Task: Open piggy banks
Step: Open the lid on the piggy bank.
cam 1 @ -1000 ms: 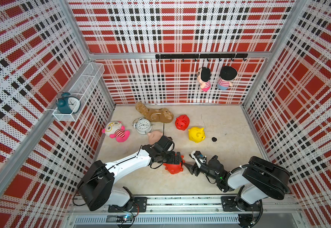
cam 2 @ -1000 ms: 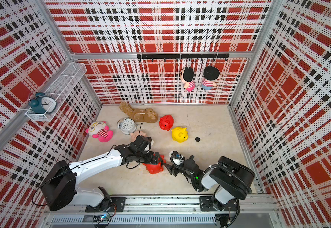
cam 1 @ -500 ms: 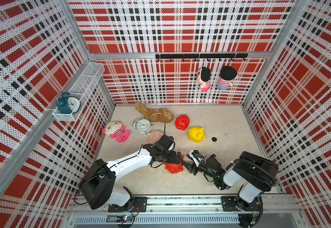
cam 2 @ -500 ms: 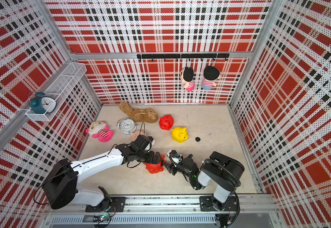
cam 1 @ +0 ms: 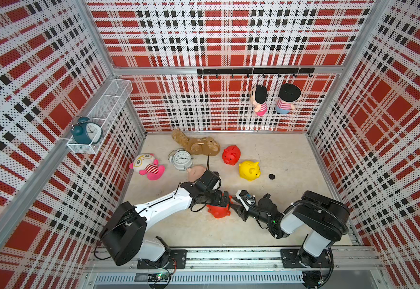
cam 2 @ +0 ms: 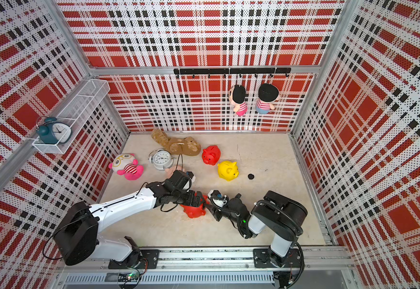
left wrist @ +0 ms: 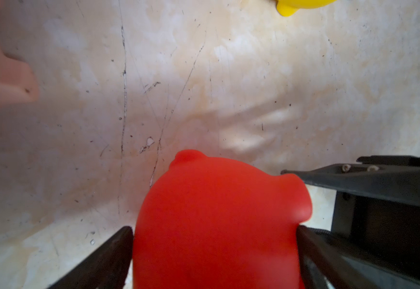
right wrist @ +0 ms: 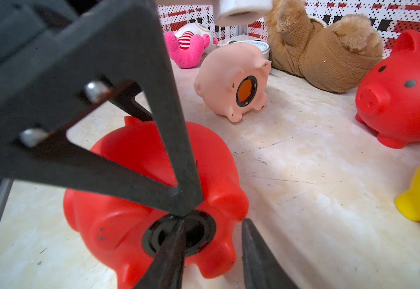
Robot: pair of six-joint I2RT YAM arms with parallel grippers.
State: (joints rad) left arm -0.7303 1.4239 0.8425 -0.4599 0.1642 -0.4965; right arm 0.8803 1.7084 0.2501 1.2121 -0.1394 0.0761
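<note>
The right gripper (right wrist: 211, 225) has its fingertips partly apart. One tip sits in the hollow of the black belly plug (right wrist: 200, 231). The other tip is just outside the plug's rim, beside a leg, and nothing is pinched between them yet. The plug belongs to the near red piggy bank (right wrist: 214, 165), which lies tipped on its side at the front middle of the floor (cam 1: 291, 155), belly turned toward the right arm.

The left gripper (left wrist: 215, 230) clamps this same bank (left wrist: 216, 212) from the opposite side. Its dark fingers (left wrist: 109, 255) spread wide and press against both flanks. In both top views the two grippers meet over the bank (cam 1: 219, 211) (cam 2: 195, 211), left gripper (cam 1: 222, 199) above it and right gripper (cam 1: 234, 205) at its edge.

Just behind the left wrist, the pale pink piggy bank (right wrist: 221, 75) lies on its side. Its black-ringed belly opening shows orange in the middle. Farther back stand the second red piggy bank (cam 1: 231, 155) and, near it, the yellow piggy bank (cam 1: 249, 170), both upright. A small black disc (cam 1: 271, 176) lies on the floor just beside the yellow one.

Along the back left lie a brown plush (cam 1: 199, 145), a white alarm clock (cam 1: 181, 159) and a pink plush doll (cam 1: 147, 166).
</note>
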